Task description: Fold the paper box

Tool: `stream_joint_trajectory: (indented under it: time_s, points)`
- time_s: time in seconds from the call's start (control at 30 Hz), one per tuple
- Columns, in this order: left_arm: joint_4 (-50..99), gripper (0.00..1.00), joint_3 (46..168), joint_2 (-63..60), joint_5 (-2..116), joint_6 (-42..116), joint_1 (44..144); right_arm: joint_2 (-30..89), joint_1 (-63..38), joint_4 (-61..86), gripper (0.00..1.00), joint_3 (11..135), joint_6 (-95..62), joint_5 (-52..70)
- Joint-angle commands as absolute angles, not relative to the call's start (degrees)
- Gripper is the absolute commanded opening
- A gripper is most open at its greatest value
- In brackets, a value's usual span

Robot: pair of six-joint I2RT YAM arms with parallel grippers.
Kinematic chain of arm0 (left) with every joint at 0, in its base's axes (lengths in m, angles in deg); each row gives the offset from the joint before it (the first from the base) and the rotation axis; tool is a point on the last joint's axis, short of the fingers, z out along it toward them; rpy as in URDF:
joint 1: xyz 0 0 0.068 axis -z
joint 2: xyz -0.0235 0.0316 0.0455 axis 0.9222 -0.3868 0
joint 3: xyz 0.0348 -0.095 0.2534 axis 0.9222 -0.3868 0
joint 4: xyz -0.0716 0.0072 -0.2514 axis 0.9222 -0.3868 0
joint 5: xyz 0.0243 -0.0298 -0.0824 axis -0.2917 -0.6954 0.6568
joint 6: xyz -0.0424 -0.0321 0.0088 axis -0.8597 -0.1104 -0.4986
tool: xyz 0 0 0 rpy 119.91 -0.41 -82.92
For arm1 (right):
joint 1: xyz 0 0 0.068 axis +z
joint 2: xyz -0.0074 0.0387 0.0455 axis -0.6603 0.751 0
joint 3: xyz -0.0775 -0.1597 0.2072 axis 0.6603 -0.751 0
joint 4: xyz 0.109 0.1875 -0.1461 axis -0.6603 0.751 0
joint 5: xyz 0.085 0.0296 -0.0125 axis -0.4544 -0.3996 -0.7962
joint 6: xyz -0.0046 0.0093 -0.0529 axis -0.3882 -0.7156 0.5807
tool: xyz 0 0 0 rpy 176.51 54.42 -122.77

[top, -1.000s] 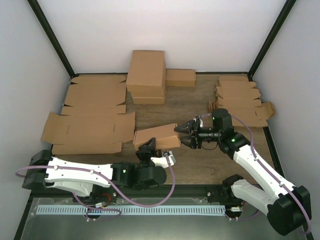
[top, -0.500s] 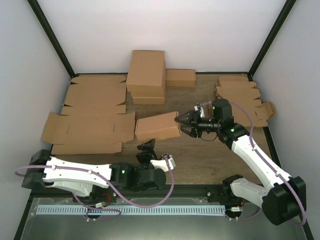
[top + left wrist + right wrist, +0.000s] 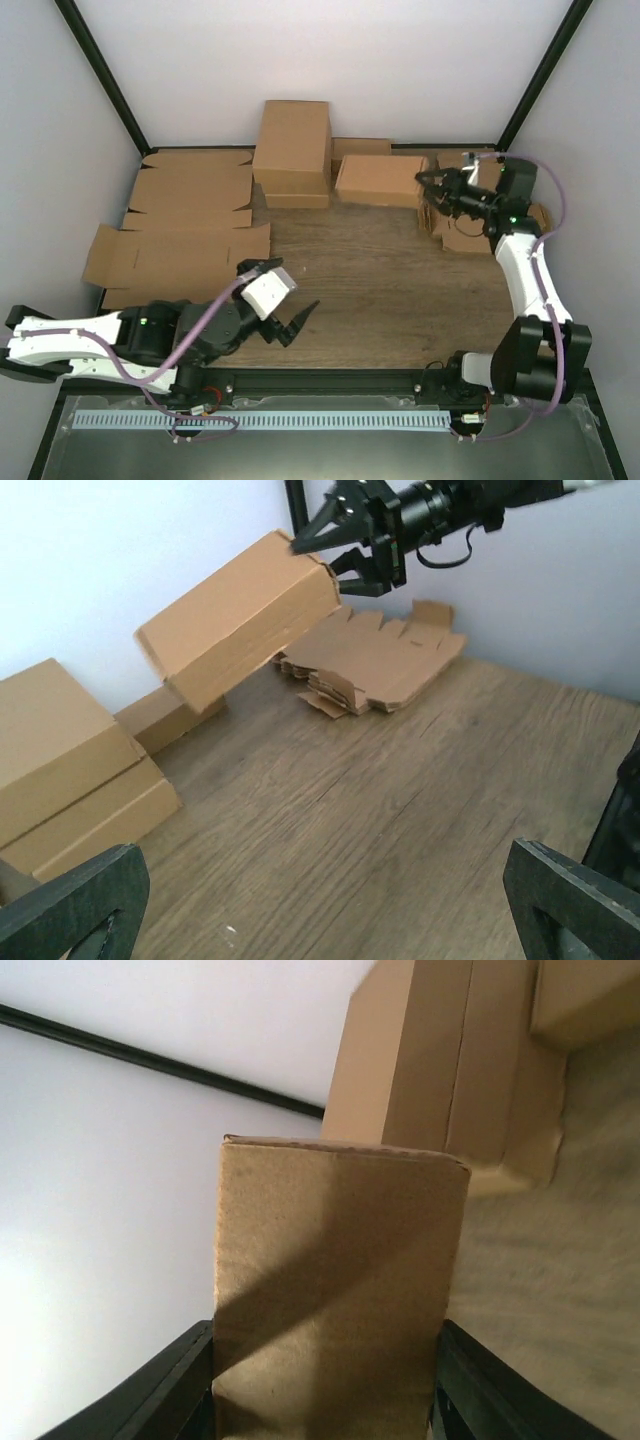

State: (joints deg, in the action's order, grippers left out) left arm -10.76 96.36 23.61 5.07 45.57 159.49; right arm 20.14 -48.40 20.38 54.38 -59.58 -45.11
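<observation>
The paper box [image 3: 378, 180] is a closed brown cardboard block, held by one end in my right gripper [image 3: 428, 190] at the back of the table, beside the tall carton. In the left wrist view the paper box [image 3: 240, 615] hangs tilted above the table, with the right gripper [image 3: 345, 540] shut on its far end. In the right wrist view both fingers [image 3: 170, 1390] press the sides of the paper box [image 3: 335, 1280]. My left gripper [image 3: 277, 293] is open and holds nothing, high over the near middle of the table, its tips wide apart [image 3: 325, 900].
A tall stack of brown cartons [image 3: 292, 150] stands at the back centre, with a smaller box [image 3: 362, 148] behind the held one. Large flat cardboard sheets [image 3: 185, 225] cover the left side. A pile of small flat blanks [image 3: 480, 215] lies at the back right.
My right arm has carried the box from the middle of the table to the back right. My left gripper has opened and risen.
</observation>
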Motion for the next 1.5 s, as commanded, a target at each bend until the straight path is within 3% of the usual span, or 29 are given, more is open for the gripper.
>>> stream_joint_trajectory:
  time_s: [0.0, 0.27, 0.73, 0.93, 1.07, 1.33, 1.47]
  points:
    - [-12.37, 1.0, 95.48, 29.76, 3.81, 36.95, 159.38, 25.65, -53.58, 17.2, 0.41, 62.83, -49.41, -49.04]
    - [-12.03, 1.0, 91.91, 44.89, 1.68, 32.67, 159.27, 37.2, -53.69, 9.5, 0.41, 68.53, -48.54, -41.6]
    - [-7.94, 1.0, 89.27, 34.4, 1.0, 42.27, 156.07, 60.25, -52.94, 5.18, 0.41, 85.8, -48.27, -45.22]
    - [-4.22, 1.0, 88.15, 30.04, 20.6, 45.39, 135.95, 68.68, -51.09, 6.1, 0.41, 94.56, -48.61, -45.88]
    - [-3.36, 1.0, 89.15, 25.72, 26.32, 45.91, 128.83, 75.18, -49.91, 9.12, 0.41, 103.79, -48.06, -46.02]
    - [0.56, 1.0, 87.56, 21.83, 51.44, 41.32, 101.98, 87.73, -47.75, 12.66, 0.41, 120.85, -49.46, -46.95]
    - [3.15, 1.0, 88.06, 19.88, 58.54, 38.09, 94.2, 92.66, -47.02, 11.45, 0.41, 124.98, -50.94, -47.51]
